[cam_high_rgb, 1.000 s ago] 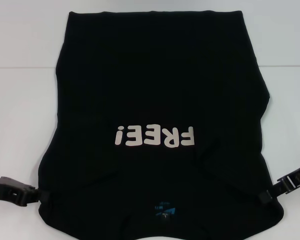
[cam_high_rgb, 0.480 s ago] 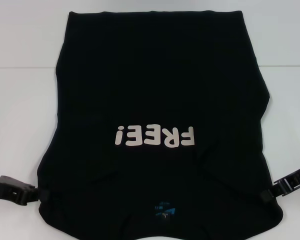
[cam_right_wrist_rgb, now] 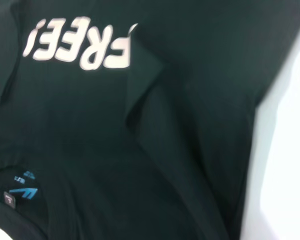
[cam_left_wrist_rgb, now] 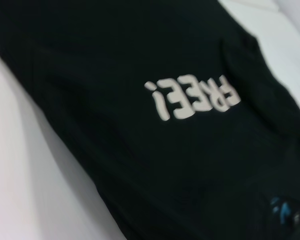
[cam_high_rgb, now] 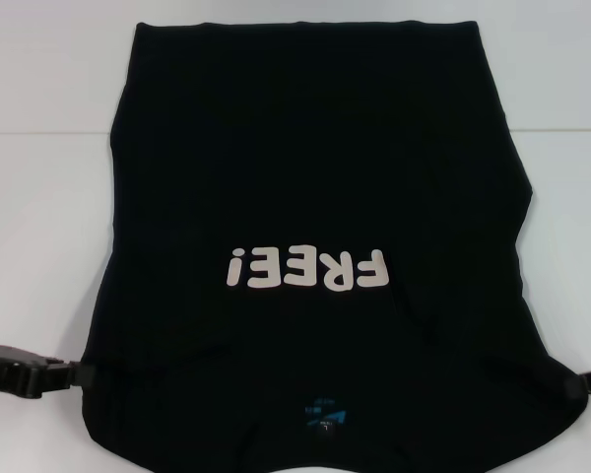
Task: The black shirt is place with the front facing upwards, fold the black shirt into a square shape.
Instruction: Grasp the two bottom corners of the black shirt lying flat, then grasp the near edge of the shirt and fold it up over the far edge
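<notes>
On white table (cam_high_rgb: 39, 197), black shirt (cam_high_rgb: 315, 177), grippers at shoulders.

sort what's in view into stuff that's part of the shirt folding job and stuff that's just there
Part of the job:
- black shirt, spread face up on the table
- left gripper, at the shirt's near left edge
- right gripper, at the shirt's near right edge, mostly out of view

Just there:
- white table; nothing else lies on it in view

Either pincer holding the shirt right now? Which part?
Yes, both. Left pincer and right pincer sit at the near side edges of the black shirt, level with the collar end.
</notes>
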Action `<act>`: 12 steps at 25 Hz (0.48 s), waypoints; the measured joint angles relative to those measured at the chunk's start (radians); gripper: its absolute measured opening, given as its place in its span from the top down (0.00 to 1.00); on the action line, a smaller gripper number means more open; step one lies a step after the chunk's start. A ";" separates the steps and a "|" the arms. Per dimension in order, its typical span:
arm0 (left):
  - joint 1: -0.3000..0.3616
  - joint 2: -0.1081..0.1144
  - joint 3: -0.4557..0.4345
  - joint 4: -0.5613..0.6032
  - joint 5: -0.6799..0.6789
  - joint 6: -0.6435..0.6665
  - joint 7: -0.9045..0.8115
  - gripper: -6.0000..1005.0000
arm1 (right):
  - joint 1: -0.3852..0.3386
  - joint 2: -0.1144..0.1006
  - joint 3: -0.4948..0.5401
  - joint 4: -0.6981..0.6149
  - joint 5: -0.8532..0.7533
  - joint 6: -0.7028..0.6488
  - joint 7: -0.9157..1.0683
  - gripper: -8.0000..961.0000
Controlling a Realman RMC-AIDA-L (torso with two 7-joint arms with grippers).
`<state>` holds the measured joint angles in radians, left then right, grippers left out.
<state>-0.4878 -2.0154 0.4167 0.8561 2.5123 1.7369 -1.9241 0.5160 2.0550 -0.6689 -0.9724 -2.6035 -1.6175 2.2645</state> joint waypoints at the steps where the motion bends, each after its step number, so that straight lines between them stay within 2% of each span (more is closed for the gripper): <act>1: 0.001 0.000 -0.012 -0.001 -0.003 0.011 0.000 1.00 | -0.011 0.000 0.019 0.000 0.002 -0.003 -0.013 0.93; 7: 0.022 -0.004 -0.059 -0.005 -0.010 0.084 0.001 1.00 | -0.073 0.003 0.153 -0.002 0.015 -0.053 -0.105 0.93; 12: 0.063 -0.007 -0.075 -0.030 -0.019 0.120 0.001 1.00 | -0.120 -0.005 0.235 -0.005 0.015 -0.080 -0.157 0.93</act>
<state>-0.4247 -2.0219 0.3419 0.8261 2.4934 1.8564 -1.9228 0.3961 2.0505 -0.4344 -0.9771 -2.5885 -1.6972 2.1071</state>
